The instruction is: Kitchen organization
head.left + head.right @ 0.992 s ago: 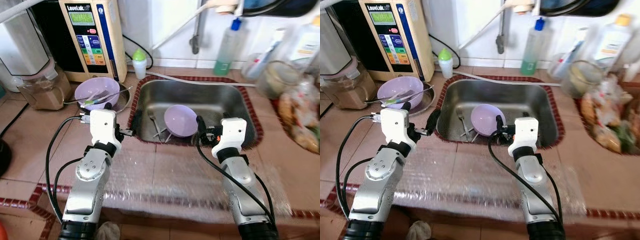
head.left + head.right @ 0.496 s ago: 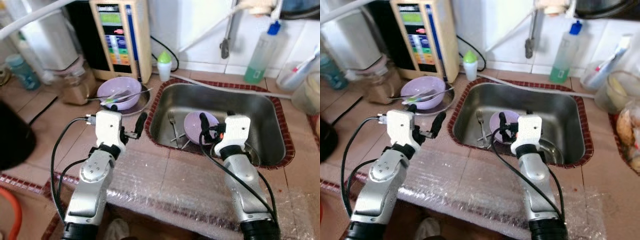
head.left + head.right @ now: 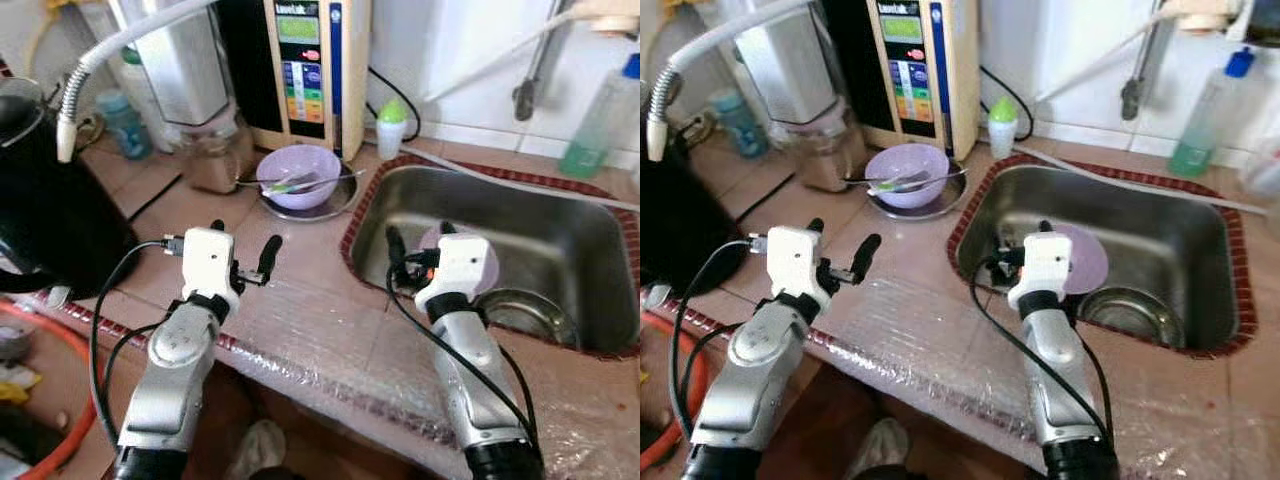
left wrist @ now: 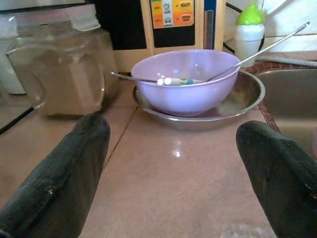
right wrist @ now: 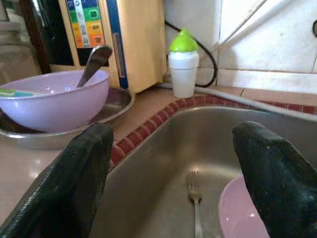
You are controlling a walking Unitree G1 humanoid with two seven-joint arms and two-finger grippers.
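Left eye view looks down on a brown tiled surface [image 3: 180,215] with a steel sink [image 3: 540,215] set into it. The edge of the surface near the robot is covered with bubble wrap [image 3: 330,345].

The left tool [image 3: 243,252] hangs over the tiles, well to the left of the sink. Its two black fingers are spread wide and hold nothing. Straight ahead of it sits a purple bowl [image 4: 184,82] inside a shallow metal dish [image 4: 247,96]. A long spoon [image 4: 257,47] and a small toothbrush-like stick [image 4: 176,81] lie across the bowl (the stick has a green and white end). Beside the bowl stands a clear jar [image 4: 57,67] with brown stuff in it.

The right tool [image 3: 415,250] is at the near left corner of the sink, above the rim. Its fingers [image 5: 81,173] are spread wide too, with nothing between them. Down in the sink lie a second purple bowl [image 3: 1085,258], tipped on its side just behind the tool, and a fork [image 5: 194,198] flat on the bottom. A round metal strainer [image 3: 530,315] sits in the drain.

Behind the first bowl stands a cream box with coloured buttons [image 3: 305,60], and next to it a little white bottle with a green cap [image 3: 391,125]. A green bottle [image 3: 600,120] stands at the back right of the sink. A big black kettle [image 3: 45,210] sits far to the left.
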